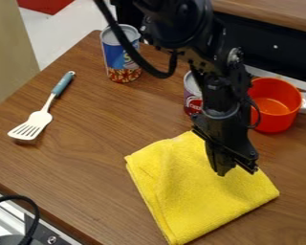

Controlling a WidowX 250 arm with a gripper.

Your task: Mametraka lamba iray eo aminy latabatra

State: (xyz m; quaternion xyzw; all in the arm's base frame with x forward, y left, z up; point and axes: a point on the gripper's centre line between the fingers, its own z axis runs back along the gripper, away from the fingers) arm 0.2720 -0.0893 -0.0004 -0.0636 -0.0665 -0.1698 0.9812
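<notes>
The folded yellow fabric cloth (194, 196) lies on the brown wood-grain desk (85, 162). The black metal 2-finger hand (237, 171) hangs over the cloth's upper right part, its fingertips a little apart.

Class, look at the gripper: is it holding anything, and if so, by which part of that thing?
Nothing is held: the open gripper is over the yellow cloth, which lies flat on the table, unpinched.

Folded square cloth of yellow, textured fabric (194, 196): lies flat in layers on the brown wood-grain table (85, 158), skewed to the table's edge; layered fold visible along its left side; upper part partly hidden.
</notes>
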